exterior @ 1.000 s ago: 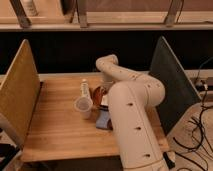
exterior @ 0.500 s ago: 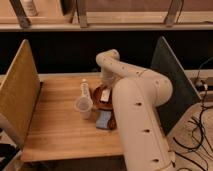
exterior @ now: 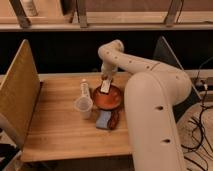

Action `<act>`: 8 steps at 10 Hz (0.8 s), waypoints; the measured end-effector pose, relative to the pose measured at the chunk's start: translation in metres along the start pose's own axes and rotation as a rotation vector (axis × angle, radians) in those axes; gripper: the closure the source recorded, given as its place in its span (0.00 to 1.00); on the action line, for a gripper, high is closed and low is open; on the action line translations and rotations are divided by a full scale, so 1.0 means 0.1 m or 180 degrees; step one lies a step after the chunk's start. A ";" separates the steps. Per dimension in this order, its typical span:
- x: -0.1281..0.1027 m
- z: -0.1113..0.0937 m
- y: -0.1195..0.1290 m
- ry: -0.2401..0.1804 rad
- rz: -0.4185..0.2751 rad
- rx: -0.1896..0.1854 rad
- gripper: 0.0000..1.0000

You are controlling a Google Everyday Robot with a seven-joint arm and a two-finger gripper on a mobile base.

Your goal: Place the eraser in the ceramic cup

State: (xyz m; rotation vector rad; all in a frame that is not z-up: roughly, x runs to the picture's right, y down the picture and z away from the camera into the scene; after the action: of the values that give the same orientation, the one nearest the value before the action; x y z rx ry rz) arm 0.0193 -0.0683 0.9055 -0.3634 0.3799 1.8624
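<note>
I'm seeing the tool [exterior: 106, 80] hanging over the rear of the bowl [exterior: 112, 103], gripping the eraser [exterior: 105, 87]. The ceramic cup [exterior: 83, 107] is standing on the desk [exterior: 55, 125] just left of the bowl, the bottle [exterior: 84, 89] behind the cup, and the pad [exterior: 103, 119] lying before the bowl.

Wood table [exterior: 55, 125], tan panel [exterior: 20, 95] upright on its left edge, dark grey panel [exterior: 167, 52] on its right. Dark wall [exterior: 65, 50] behind, pale ledge [exterior: 125, 24] above it with metal posts [exterior: 81, 12]. Cables [exterior: 200, 135] on floor, right. Warm dim light. My tool [exterior: 106, 81] hangs over table's back middle.
</note>
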 end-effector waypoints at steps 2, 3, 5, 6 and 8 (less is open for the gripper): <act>0.06 -0.25 0.17 -0.0154 -0.0156 -0.0130 1.00; 0.09 -0.36 0.23 -0.0221 -0.0237 -0.0174 1.00; 0.22 -0.68 0.40 -0.0379 -0.0462 -0.0314 1.00; 0.29 -0.77 0.44 -0.0418 -0.0532 -0.0367 1.00; 0.49 -0.95 0.51 -0.0474 -0.0680 -0.0504 1.00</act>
State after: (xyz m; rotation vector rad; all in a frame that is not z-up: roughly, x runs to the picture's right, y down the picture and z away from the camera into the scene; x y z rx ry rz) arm -0.0382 -0.0836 0.8030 -0.3550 0.0883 1.7010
